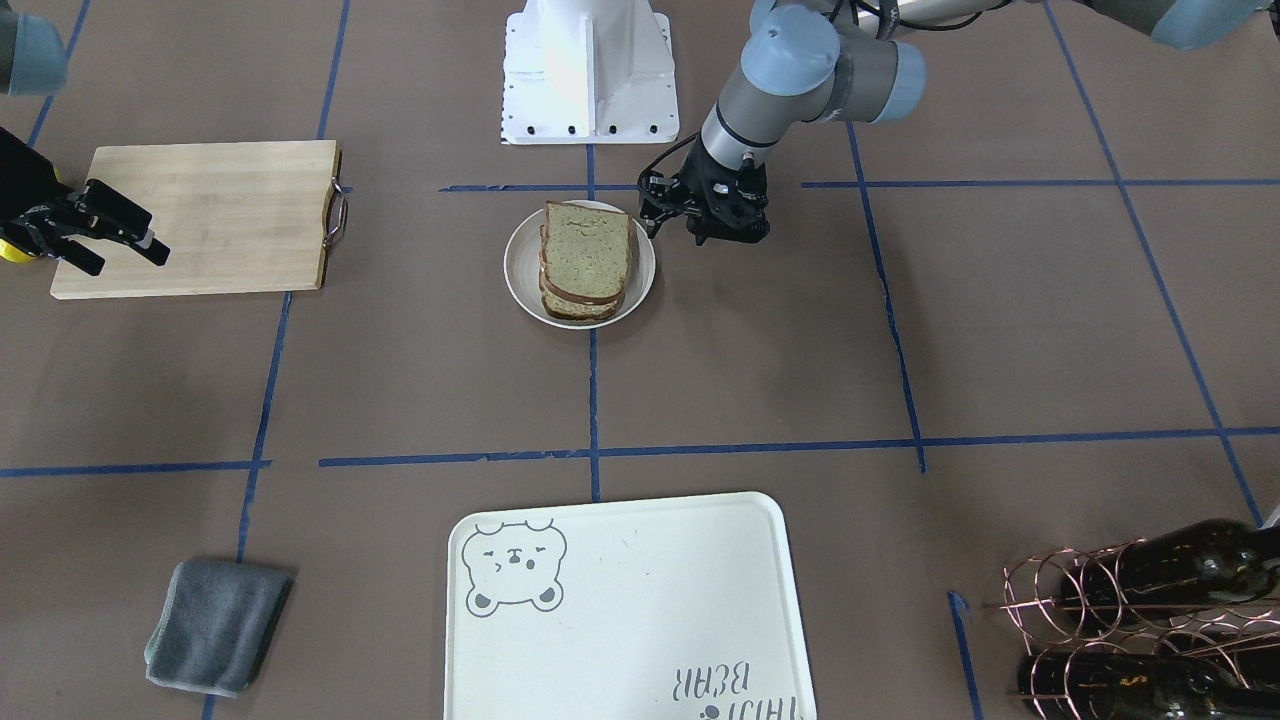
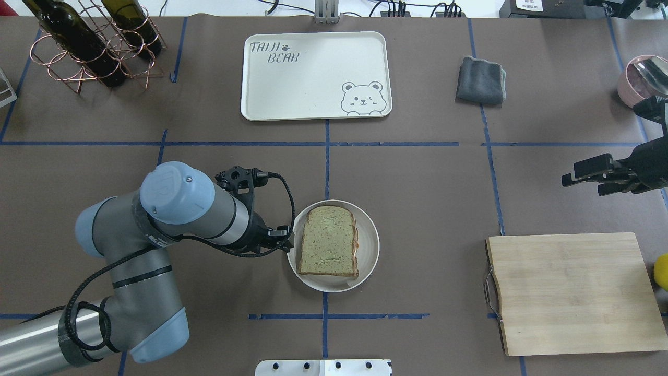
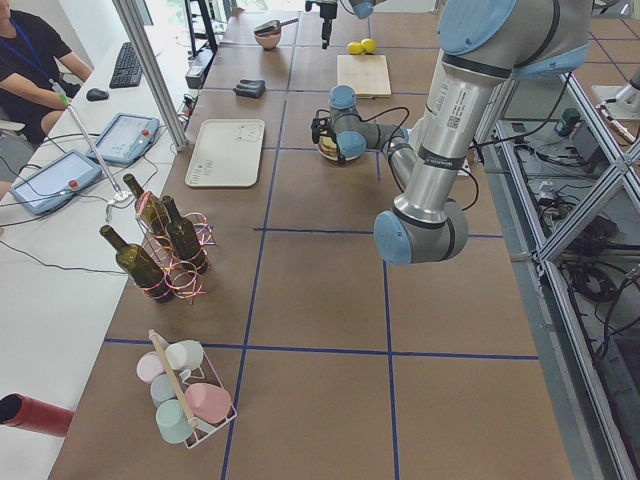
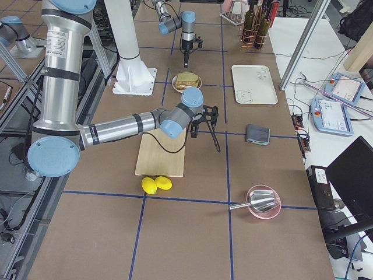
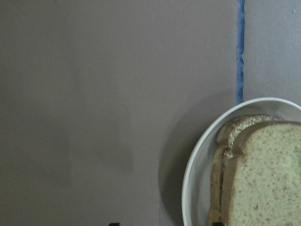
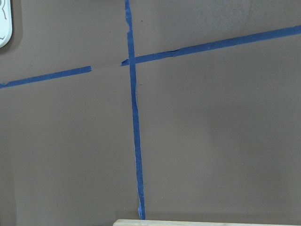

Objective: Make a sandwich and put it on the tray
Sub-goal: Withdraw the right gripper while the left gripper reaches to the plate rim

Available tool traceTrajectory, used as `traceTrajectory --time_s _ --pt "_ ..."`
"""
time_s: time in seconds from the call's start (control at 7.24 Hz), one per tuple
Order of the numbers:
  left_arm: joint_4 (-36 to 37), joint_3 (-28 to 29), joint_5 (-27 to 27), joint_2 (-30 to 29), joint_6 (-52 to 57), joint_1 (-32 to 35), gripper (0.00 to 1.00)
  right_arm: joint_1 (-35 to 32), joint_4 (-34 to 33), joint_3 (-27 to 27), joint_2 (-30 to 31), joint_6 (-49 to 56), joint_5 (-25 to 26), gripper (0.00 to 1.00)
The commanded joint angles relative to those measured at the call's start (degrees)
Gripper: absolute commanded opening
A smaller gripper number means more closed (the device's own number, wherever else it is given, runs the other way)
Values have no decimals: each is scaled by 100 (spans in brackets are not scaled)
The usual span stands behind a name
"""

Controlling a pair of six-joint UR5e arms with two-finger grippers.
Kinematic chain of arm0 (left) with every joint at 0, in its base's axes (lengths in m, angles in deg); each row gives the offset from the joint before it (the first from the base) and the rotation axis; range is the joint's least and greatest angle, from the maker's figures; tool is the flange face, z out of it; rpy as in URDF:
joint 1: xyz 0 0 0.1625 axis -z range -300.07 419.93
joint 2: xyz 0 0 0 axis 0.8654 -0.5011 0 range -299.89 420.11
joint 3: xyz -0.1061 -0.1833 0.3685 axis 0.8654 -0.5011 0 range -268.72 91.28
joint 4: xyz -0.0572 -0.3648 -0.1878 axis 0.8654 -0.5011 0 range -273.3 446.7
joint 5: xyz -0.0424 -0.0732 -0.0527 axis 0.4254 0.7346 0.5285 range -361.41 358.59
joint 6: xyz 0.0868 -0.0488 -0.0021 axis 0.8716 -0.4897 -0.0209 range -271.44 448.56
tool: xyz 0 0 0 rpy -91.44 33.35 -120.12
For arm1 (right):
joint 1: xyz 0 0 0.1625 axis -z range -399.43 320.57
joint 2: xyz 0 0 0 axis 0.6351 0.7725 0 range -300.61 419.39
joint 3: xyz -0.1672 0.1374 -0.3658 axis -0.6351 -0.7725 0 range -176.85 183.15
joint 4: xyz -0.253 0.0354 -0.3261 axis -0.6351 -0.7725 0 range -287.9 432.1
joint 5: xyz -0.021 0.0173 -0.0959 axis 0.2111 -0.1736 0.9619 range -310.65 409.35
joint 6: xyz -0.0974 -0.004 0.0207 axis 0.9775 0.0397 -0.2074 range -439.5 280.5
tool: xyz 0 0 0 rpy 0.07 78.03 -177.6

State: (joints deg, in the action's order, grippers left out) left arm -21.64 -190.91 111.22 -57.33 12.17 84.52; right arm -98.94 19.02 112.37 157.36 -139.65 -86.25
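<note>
The sandwich (image 1: 585, 260) (image 2: 329, 240) lies on a small round white plate (image 1: 520, 270) (image 2: 368, 245) at the table's middle. Its top slice is pale greenish-tan with a brown crust; the egg does not show clearly. My left gripper (image 1: 700, 225) points down beside the plate, on the robot's left of it, open and empty. The left wrist view shows the sandwich (image 5: 258, 174) and the plate rim (image 5: 197, 169) at the lower right. My right gripper (image 1: 110, 235) (image 2: 592, 177) is open and empty, above the table near the cutting board. The cream tray (image 1: 620, 600) (image 2: 313, 75) with its bear drawing lies at the far side, with nothing on it.
A wooden cutting board (image 2: 574, 292) lies on the robot's right, with two lemons (image 2: 661, 271) at its edge. A grey cloth (image 2: 480, 81) and a pink bowl (image 2: 642, 78) are far right. A copper rack with wine bottles (image 2: 94, 47) stands far left.
</note>
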Motion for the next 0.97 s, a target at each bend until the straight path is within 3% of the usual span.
traceTrajectory --time_s 0.0,0.83 --pt "-3 199 -22 -129 -8 -87 65 2 0 -6 -6 3 -1 100" --pt "-310 586 -22 -270 10 -96 53 -7 9 3 64 3 -10 100"
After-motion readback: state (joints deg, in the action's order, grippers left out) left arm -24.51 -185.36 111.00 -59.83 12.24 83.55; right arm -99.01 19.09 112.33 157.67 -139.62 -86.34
